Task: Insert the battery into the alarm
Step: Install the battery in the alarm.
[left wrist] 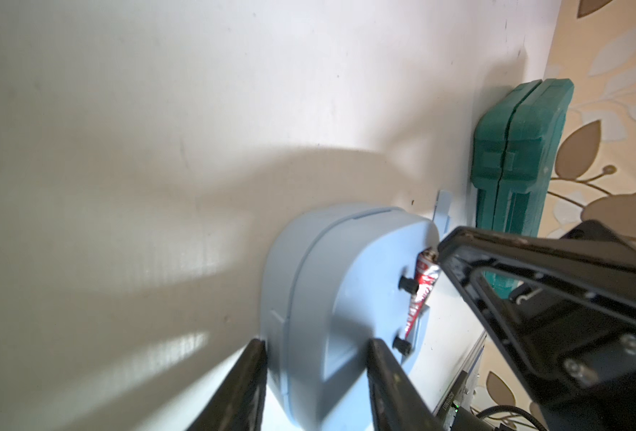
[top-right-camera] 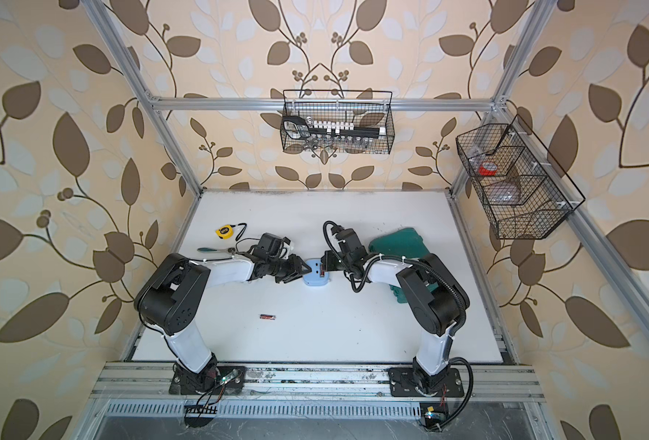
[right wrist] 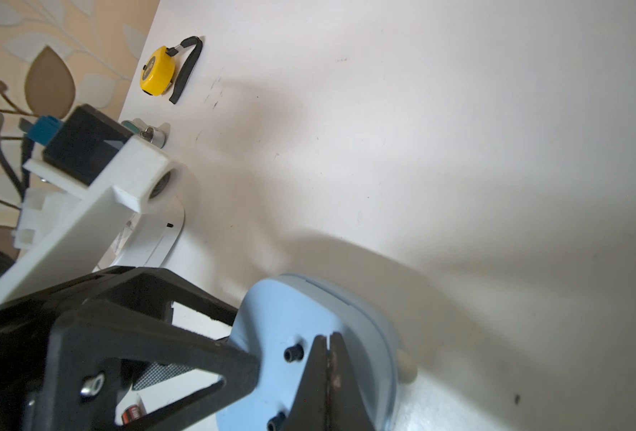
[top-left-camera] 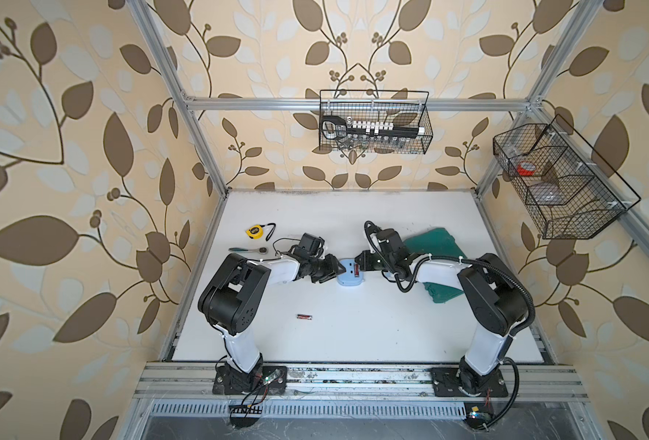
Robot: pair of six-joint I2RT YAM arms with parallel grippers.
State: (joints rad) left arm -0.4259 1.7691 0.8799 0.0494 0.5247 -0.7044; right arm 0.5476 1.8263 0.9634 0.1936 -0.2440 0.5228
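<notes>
Left hand (left wrist: 318, 347) pinches the alarm (left wrist: 346, 268); right hand (right wrist: 329, 341), pressed together, may slip off the battery (left wrist: 426, 283), springing it out.

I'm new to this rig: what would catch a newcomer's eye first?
Both arms meet mid-table at the light blue alarm: the left hand clamps its body, while the shut right hand touches its tips to the red battery in the alarm's back. A second battery lies alone on the white table nearer the arm bases, and a green case lies beneath the right arm.
</notes>
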